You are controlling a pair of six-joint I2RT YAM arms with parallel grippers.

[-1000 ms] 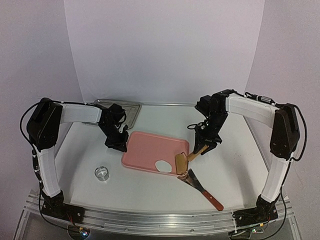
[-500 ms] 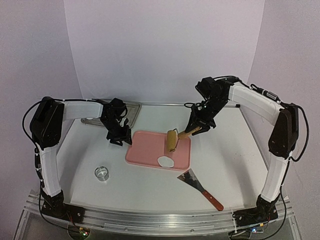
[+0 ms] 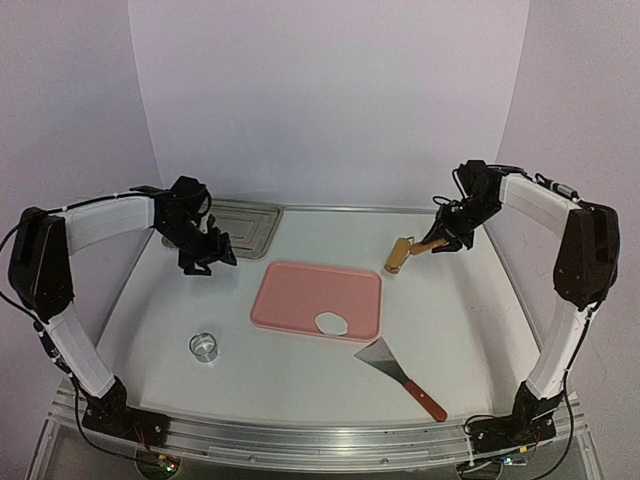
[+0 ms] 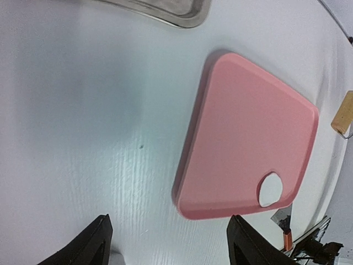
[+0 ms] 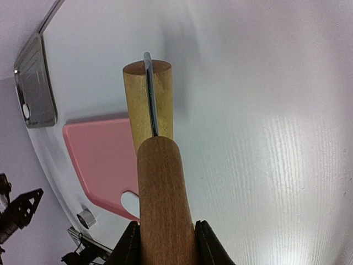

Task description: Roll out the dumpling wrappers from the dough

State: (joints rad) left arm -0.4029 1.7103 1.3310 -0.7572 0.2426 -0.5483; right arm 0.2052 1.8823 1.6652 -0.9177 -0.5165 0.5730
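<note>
One round white wrapper (image 3: 331,323) lies flat at the near right corner of the pink board (image 3: 300,290), close to its rim. The right gripper (image 3: 441,243) pinches the wooden handle of the roller (image 3: 398,255) and holds it off the board, over the far right part of the tabletop (image 3: 150,380). The left gripper (image 3: 205,258) stands spread and empty near the far left, well apart from the board.

Nothing steadies the board, so a push from the roller could make it slide. The wrapper sits so near the corner that a stroke could drag dough over the rim or fold it. The roller is gripped by the handle alone, and its heavier head could swing or slip in the pinch.

The top view shows both arms, the ring cutter (image 3: 204,346) toward the near left and the scraper (image 3: 400,370) just beside the board's near right corner. The right wrist view shows the grip itself: fingers (image 5: 130,245) pressed on either side of the handle, metal yoke ahead. The left wrist view gives the board's whole outline and a corner of the metal tray (image 4: 165,11) — and just an edge of the cutter.
</note>
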